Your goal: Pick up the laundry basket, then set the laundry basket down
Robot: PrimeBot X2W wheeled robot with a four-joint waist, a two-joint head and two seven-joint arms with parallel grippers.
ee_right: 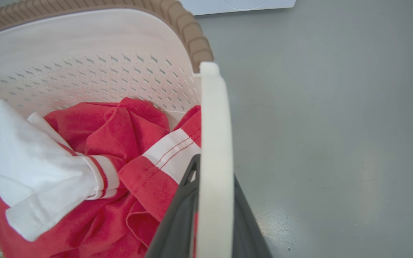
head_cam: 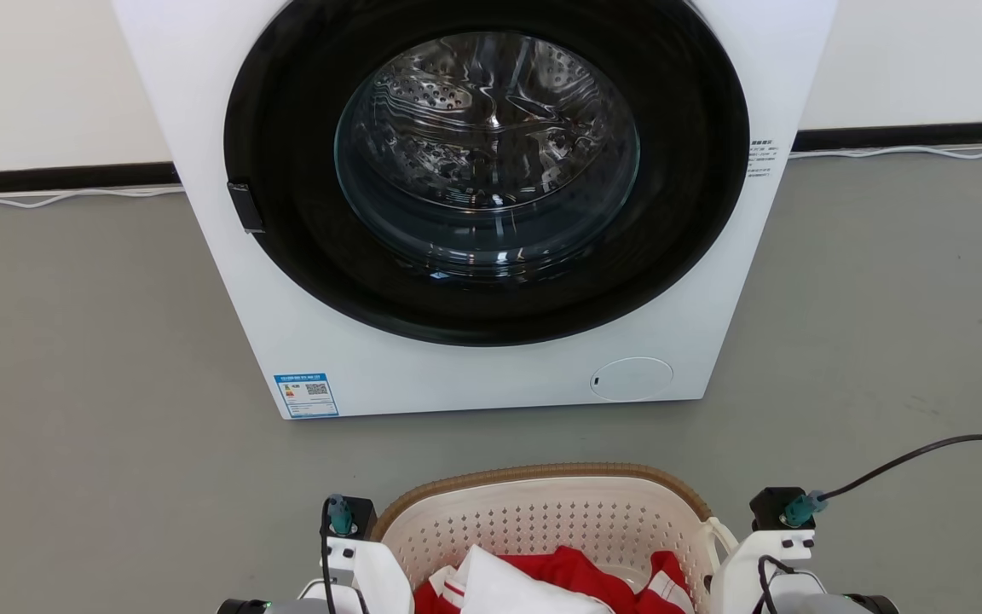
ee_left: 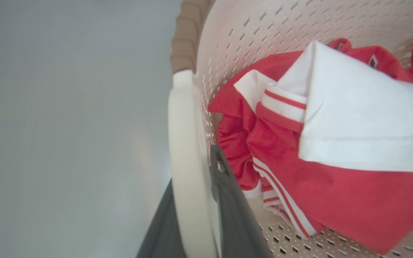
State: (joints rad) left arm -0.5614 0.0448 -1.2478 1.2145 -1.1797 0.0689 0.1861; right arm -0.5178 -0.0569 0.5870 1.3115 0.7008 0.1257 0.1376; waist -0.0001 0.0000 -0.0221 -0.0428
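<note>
**A:** What is the left end effector (ee_left: pixel 192 172) doing?

**B:** It pinches the laundry basket (head_cam: pixel 542 512) by its left handle (ee_left: pixel 185 136), one finger on each side. The right end effector (ee_right: pixel 215 179) grips the right handle (ee_right: pixel 215 118) the same way.

**A:** And the basket itself?

**B:** It sits between them at the near edge, with red and white clothes (head_cam: pixel 559 571) inside. The washing machine (head_cam: pixel 474 375) stands beyond it on the grey floor (head_cam: pixel 73 384).

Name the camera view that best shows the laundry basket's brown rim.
Head view: the brown rim arcs across the whole far side of the laundry basket. The right wrist view catches one curved corner; the left wrist view, a short piece.
</note>
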